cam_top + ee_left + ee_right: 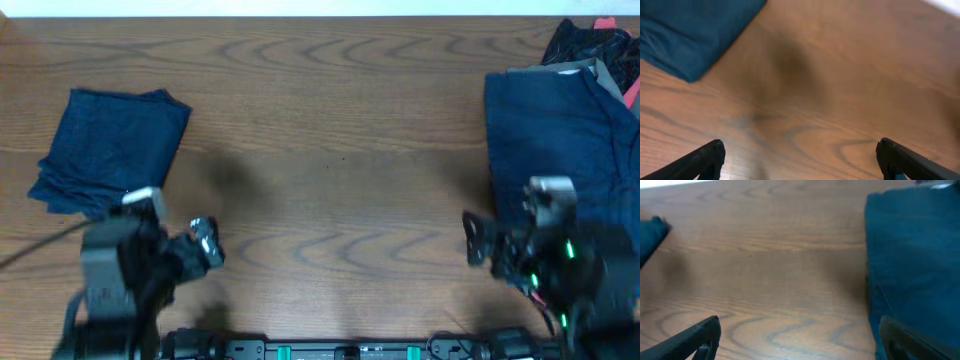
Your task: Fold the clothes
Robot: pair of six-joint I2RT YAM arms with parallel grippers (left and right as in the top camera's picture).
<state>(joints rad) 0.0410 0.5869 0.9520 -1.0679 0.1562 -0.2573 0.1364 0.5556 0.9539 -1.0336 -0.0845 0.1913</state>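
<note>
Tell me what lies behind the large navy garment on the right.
Behind the large navy garment, at the table's far edge, lies a dark crumpled pile with pink bits. Whatever continues under the garment is hidden.

The table (330,120) is brown wood grain, smooth with a faint sheen. On it, the folded garment (112,145) and the spread garment (555,120) are soft matt navy cloth, lightly creased

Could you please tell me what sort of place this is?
Likely a robot lab bench set up for laundry folding: a wood-grain table, a folded navy garment at left, and more clothes piled at right.
</note>
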